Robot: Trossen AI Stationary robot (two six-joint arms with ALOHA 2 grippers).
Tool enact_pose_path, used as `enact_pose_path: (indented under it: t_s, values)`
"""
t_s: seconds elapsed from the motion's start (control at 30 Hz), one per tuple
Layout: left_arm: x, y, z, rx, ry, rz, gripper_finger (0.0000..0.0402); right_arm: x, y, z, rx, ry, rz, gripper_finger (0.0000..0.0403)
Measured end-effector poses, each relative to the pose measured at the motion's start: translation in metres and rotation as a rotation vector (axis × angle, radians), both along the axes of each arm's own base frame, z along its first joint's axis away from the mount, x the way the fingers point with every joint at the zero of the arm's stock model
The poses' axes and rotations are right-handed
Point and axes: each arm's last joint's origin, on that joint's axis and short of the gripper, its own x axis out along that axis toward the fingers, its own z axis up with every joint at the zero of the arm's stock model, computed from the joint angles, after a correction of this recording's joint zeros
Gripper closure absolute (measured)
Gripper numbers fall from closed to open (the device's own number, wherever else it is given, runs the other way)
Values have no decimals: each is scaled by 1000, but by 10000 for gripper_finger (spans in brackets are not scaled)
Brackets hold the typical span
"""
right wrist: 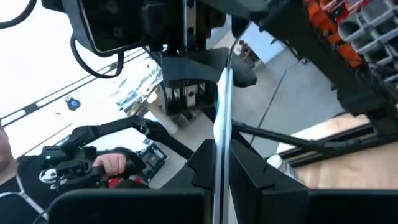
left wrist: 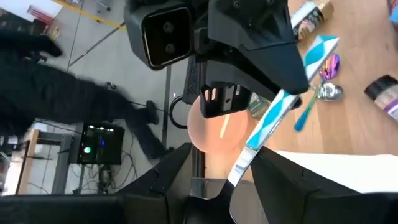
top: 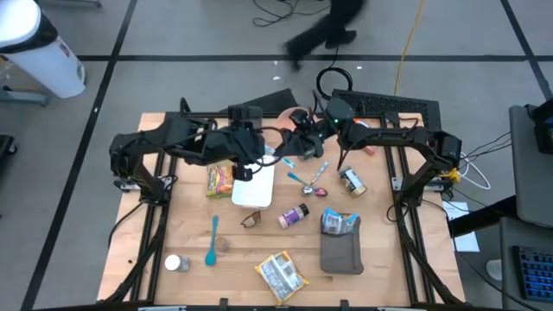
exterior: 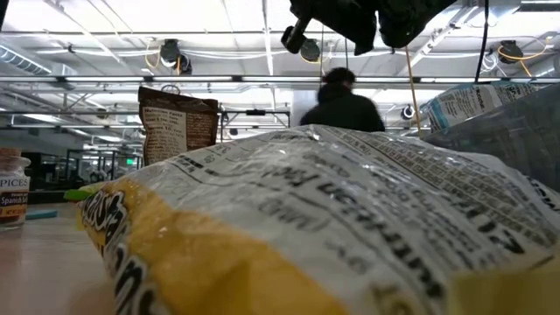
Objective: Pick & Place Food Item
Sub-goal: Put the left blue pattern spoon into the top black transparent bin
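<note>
Currently the spoon with a blue-and-white patterned handle (left wrist: pixel 273 115) is held in the air between the two arms, above the far middle of the light wooden table (top: pixel 173 216) and clear of its surface. The right gripper (right wrist: pixel 219 155) has its jaws pressed together on one end of the spoon, which runs edge-on between its fingers in the right wrist view. The left gripper (left wrist: pixel 227 168) is at the opposite end. Its jaws stand apart on either side of the spoon's end and do not appear to bear on it. The situation reads as a hand-over, with the load on the right gripper alone. Treat the spoon as light, slim and rigid. It will probably bend or swing when held by one end, and its glossy film is likely to be slippery. Grip it across its flat faces, well in from the edge, with moderate force only. A salmon-coloured round plate (left wrist: pixel 217 127) lies on the table beneath the meeting point.
</note>
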Motion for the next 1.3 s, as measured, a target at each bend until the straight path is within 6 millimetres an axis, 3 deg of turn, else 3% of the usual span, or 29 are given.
enact_pose_path:
  t_s: [0.2, 0.37, 0.67, 1.07, 1.3]
  values:
    - [6, 6, 7, -22, -91, 7, 231, -1, -8, -7, -14, 8, 15, 392]
    - [17, 15, 7, 16, -114, 11, 231, -5, -7, 1, -43, -34, 42, 392]
    - [19, 29, 18, -84, -350, 207, 231, -9, -14, 6, -79, -76, -69, 392]
    - [19, 31, 40, -340, -783, 431, 231, -50, -45, 36, -328, -117, -517, 392]
    - [22, 38, 44, -484, -1002, 584, 231, -76, -45, 63, -517, -168, -798, 392]
